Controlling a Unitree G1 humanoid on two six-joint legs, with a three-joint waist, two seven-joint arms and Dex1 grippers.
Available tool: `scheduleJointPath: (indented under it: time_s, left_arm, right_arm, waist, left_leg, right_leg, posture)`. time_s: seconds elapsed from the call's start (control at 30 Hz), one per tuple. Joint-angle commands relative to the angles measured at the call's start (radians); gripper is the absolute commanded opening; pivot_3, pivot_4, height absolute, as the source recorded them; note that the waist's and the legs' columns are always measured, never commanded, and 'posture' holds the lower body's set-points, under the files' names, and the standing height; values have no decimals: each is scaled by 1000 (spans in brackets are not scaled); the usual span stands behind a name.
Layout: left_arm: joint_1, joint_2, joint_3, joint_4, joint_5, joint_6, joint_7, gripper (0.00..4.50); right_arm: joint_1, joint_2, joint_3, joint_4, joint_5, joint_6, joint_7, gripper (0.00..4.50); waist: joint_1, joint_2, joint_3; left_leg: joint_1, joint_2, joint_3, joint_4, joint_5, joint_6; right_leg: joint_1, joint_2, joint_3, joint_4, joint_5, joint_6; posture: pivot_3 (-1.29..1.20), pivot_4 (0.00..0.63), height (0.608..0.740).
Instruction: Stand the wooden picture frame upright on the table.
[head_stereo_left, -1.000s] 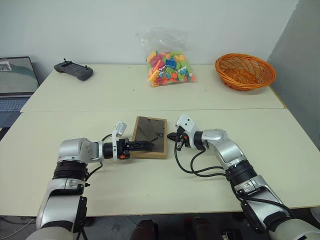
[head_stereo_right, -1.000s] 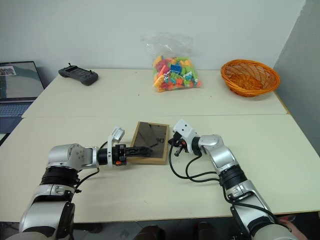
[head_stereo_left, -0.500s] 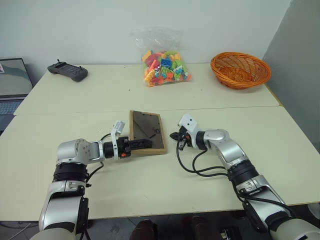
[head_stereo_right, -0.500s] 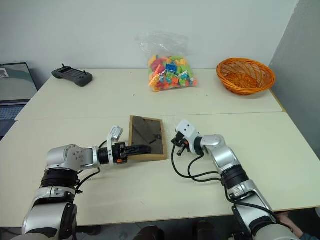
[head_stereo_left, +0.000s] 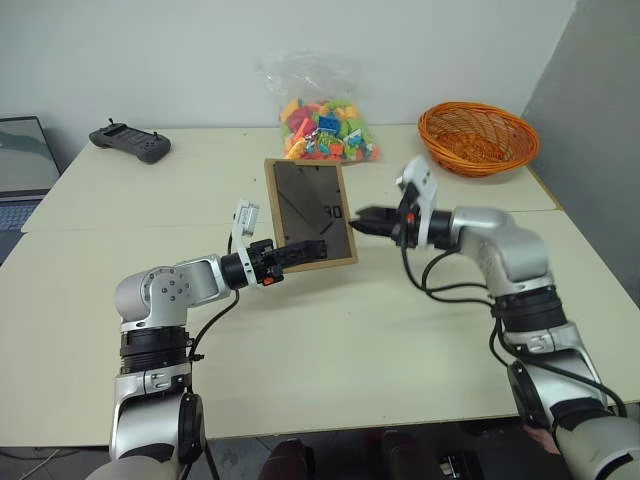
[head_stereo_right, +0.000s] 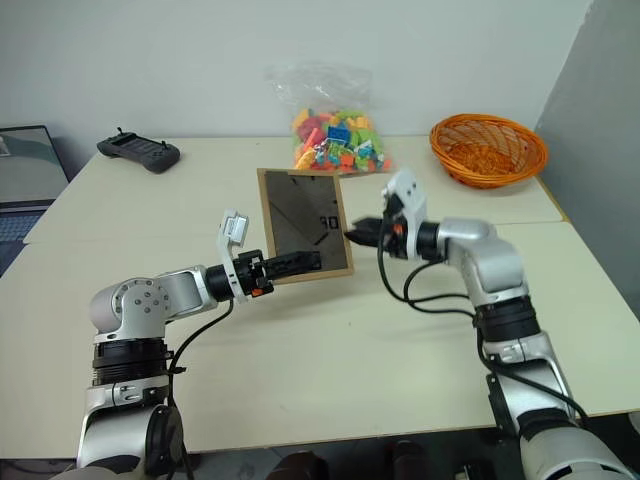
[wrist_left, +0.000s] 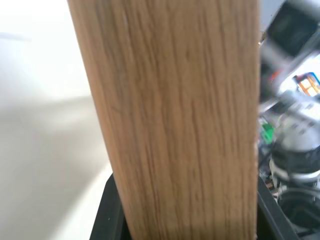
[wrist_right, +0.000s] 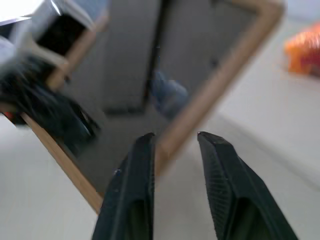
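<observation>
The wooden picture frame (head_stereo_left: 308, 205) is held up off the table (head_stereo_left: 330, 340), nearly upright, with its dark back panel facing me. My left gripper (head_stereo_left: 305, 250) is shut on its left edge, coming in from the left; in the left wrist view the light wood (wrist_left: 175, 120) sits between the black fingers. My right gripper (head_stereo_left: 362, 218) is level at the frame's right edge and open. In the right wrist view its fingers (wrist_right: 132, 185) stand apart, with the frame's wooden edge (wrist_right: 200, 110) just at their tips.
At the back of the table lie a bag of coloured bricks (head_stereo_left: 320, 125), an orange woven basket (head_stereo_left: 477, 138) on the right and a dark controller (head_stereo_left: 130, 142) on the left. A laptop (head_stereo_left: 18, 160) sits at the far left edge.
My left gripper shut on the frame and raised it from flat on the table to nearly upright. My right arm rose with it and its gripper went from shut to open.
</observation>
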Motion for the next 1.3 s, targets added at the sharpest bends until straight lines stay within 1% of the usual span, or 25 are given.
scheduleJointPath:
  time_s: [0.03, 0.27, 0.3, 0.33, 0.47, 0.57, 0.73, 0.83, 1.0, 1.17, 1.3]
  left_arm:
    - [9, 0, 25, -70, -54, -2, 24, 1046]
    - [12, 23, 13, -90, -93, -11, 41, 1046]
    - [11, 26, 11, -91, -95, -14, 43, 1046]
    - [9, 28, 11, -90, -99, -13, 46, 1046]
    - [9, 33, 8, -96, -110, -10, 48, 1046]
    - [14, 37, 6, -97, -112, -10, 51, 1046]
    - [23, 49, 20, -103, -147, 18, 66, 1046]
    - [24, 59, 34, -105, -176, 46, 74, 1046]
    - [23, 104, 15, -101, -194, 81, 56, 1046]
    - [7, 126, 7, -75, -204, 88, 49, 1046]
    - [11, 137, -9, -73, -204, 85, 35, 1046]
  right_arm:
    - [-68, 27, -27, 12, 65, 60, -7, 2543]
    - [-133, 61, 28, 113, 30, -25, 4, 4072]
    - [-140, 69, 41, 123, 22, -42, 7, 4354]
    - [-145, 78, 58, 133, 9, -62, 10, 4473]
    - [-160, 117, 86, 132, 10, -83, 21, 4473]
    - [-149, 118, 103, 81, 35, -71, 66, 4473]
    - [-100, 63, 93, -24, 98, 5, 128, 4473]
    - [-92, 44, 70, -36, 116, 40, 110, 4473]
    - [-65, -35, 39, -57, 134, 68, 116, 4473]
    - [-30, -108, 19, -105, 168, 108, 122, 4473]
    - [-19, -113, 21, -113, 160, 95, 92, 4473]
  waist:
    - [1, 0, 0]
    - [8, 0, 0]
    - [6, 0, 0]
    - [5, 0, 0]
    - [3, 0, 0]
    - [3, 0, 0]
    - [9, 0, 0]
    - [6, 0, 0]
    - [4, 0, 0]
    - [7, 0, 0]
    - [6, 0, 0]
  left_leg:
    - [0, 0, 0, 0, 0, 0]
    - [-2, -1, 1, 0, -1, 1]
    - [-1, -1, 1, 0, -1, 1]
    - [-1, -1, 1, 0, 0, 1]
    - [-1, -1, 1, 0, 0, 0]
    - [-1, -1, 1, 0, 0, 0]
    - [-2, -1, 0, 0, 0, 0]
    - [-2, -1, 0, 0, 0, 0]
    - [-2, -1, 0, 0, 0, 0]
    - [-2, -1, 0, 0, -1, 2]
    - [-2, -1, 1, 0, -1, 2]
  right_leg:
    - [0, 0, 0, 0, 0, 0]
    - [0, -1, -1, -1, 0, 0]
    - [0, -1, -1, -1, 0, 0]
    - [0, -1, -1, -1, 0, 0]
    - [-1, -1, -1, -1, 0, 0]
    - [-1, -1, -1, -1, 0, 0]
    - [-1, -2, -1, -1, 0, 0]
    - [-1, -1, -1, -1, 0, 0]
    - [-1, -1, -1, -1, 0, 0]
    - [-1, -1, -1, -1, 0, 0]
    - [-1, -1, -1, -1, 0, 0]
  posture:
    - [0, 150, 740]
    - [0, 150, 740]
    - [0, 150, 740]
    - [0, 150, 740]
    - [0, 150, 740]
    - [0, 150, 740]
    - [0, 150, 740]
    - [0, 150, 740]
    - [0, 150, 740]
    - [0, 150, 740]
    - [0, 150, 740]
